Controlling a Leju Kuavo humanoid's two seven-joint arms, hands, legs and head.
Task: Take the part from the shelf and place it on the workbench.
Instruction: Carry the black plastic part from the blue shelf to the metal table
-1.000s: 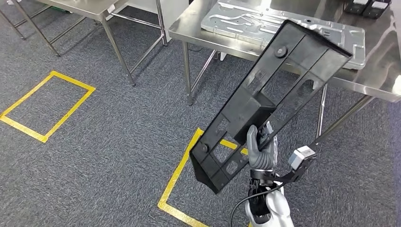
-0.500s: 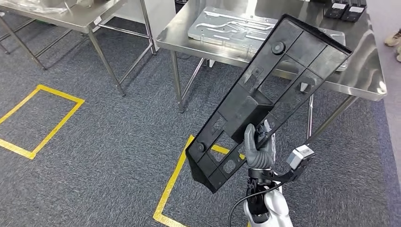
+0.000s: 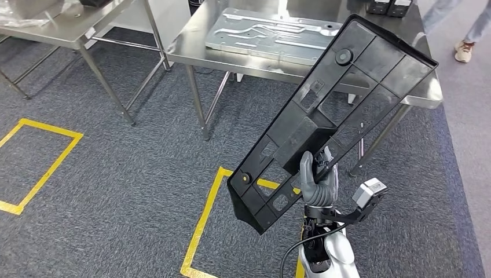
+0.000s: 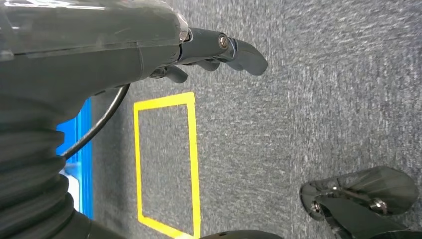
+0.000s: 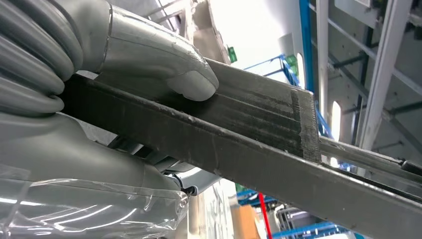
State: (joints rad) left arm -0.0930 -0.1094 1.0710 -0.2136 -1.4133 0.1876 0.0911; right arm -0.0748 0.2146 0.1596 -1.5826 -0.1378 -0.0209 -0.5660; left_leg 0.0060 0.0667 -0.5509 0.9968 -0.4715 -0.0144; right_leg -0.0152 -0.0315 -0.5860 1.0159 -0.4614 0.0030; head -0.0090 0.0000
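Note:
My right hand [image 3: 317, 180] grips a long black plastic part [image 3: 333, 116] with several cut-outs, held up tilted, its top end toward the upper right. In the right wrist view the thumb [image 5: 164, 64] presses on the part's dark edge [image 5: 259, 149]. The part hides some of the steel workbench [image 3: 255, 61] beyond it. My left hand [image 4: 219, 50] hangs over the grey carpet, fingers stretched out with nothing in them.
A grey metal plate [image 3: 272, 35] lies on the workbench, with dark boxes [image 3: 388, 6] at its far end. A second steel table [image 3: 69, 29] stands at left. Yellow floor tape [image 3: 202, 220] marks squares on the carpet. A person's legs [image 3: 463, 35] stand at upper right.
The whole scene has slid leftward and the workbench has come a little nearer: the camera has moved. The part stays in my right hand at the same tilt.

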